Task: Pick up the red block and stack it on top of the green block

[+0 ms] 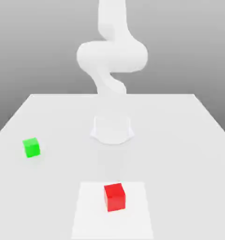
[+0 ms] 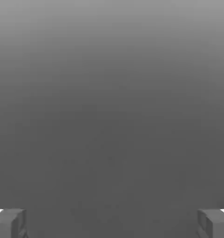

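The red block (image 1: 114,197) is a small cube resting on the white table near its front edge, about midway across. The green block (image 1: 31,147), a cube of the same size, sits on the table toward the exterior view's left, farther back than the red one and well apart from it. In the hand view my gripper (image 2: 112,224) is open: its two grey fingertips (image 2: 11,224) stand far apart with nothing between them, against a plain grey backdrop. My white arm (image 1: 112,56) rises behind both blocks, bent high above the table.
The red block lies on a paler square patch (image 1: 90,211) of the table (image 1: 179,150). The arm's round base (image 1: 112,129) stands at the table's middle, behind the blocks. The table's edges run along the exterior view's left, right and back.
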Robot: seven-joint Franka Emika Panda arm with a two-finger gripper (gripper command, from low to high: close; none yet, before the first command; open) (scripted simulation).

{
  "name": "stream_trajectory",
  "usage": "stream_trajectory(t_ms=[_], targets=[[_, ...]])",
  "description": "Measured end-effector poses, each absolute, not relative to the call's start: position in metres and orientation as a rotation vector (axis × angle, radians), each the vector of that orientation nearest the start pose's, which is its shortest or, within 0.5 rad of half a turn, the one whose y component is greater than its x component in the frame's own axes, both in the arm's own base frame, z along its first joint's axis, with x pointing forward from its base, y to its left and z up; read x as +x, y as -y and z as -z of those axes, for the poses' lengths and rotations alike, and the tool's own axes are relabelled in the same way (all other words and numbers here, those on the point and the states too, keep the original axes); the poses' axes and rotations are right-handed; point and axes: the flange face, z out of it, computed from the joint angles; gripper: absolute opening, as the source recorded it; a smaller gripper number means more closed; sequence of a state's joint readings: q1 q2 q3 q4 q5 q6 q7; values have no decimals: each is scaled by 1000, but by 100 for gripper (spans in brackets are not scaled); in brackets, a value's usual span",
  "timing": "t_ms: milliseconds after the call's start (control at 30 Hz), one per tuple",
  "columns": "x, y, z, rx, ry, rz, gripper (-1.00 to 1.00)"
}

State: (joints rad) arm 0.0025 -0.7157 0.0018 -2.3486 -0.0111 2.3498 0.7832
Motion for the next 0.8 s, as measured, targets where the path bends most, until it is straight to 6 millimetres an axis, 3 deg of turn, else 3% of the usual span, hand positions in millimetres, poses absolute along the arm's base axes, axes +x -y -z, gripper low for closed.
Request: stream_trajectory(t_ms=[167,333,467,633,800], targets=[[432,-4,-540,-2700,-1007,738,0],[448,-4,-422,-2843,-969,513,0],[438,-4,-331,-2934,-926,315,0],[400,-6,-228,-3015,-857,52,0],[392,-6,-170,-3025,-845,2,0]])
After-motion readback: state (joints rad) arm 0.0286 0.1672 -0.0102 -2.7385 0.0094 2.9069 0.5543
